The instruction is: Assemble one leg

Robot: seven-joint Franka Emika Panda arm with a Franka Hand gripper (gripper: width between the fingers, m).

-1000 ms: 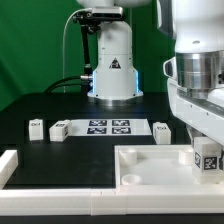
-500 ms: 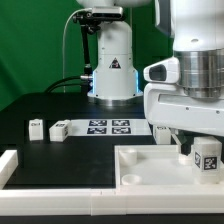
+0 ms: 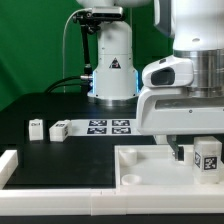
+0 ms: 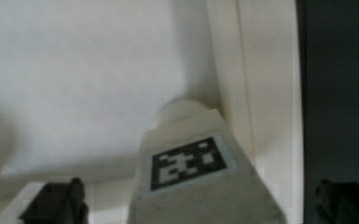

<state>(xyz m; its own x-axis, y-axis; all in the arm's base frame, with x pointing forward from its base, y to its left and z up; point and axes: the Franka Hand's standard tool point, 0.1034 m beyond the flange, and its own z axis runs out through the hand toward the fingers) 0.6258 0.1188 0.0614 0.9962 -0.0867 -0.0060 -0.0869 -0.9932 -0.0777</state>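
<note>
A leg [image 3: 207, 156], a small white post with a black-and-white tag, stands upright on the large white panel [image 3: 140, 160] near its corner at the exterior view's right. My gripper [image 3: 196, 155] hangs over it. In the wrist view the leg [image 4: 194, 165] stands between my two dark fingertips [image 4: 60, 203]. They are wide apart, with a gap on each side of the leg. My gripper [image 4: 204, 205] is open around the leg and is not touching it.
The marker board [image 3: 108, 126] lies mid-table. Two more legs [image 3: 36, 127] [image 3: 59, 129] lie to its left in the exterior view and one [image 3: 161, 131] to its right. A white fence [image 3: 10, 165] runs along the front. The robot base [image 3: 112, 60] stands behind.
My wrist has turned, so its housing now juts toward the exterior view's left. One finger now stands apart from the leg. The leg stays where it was on the panel.
</note>
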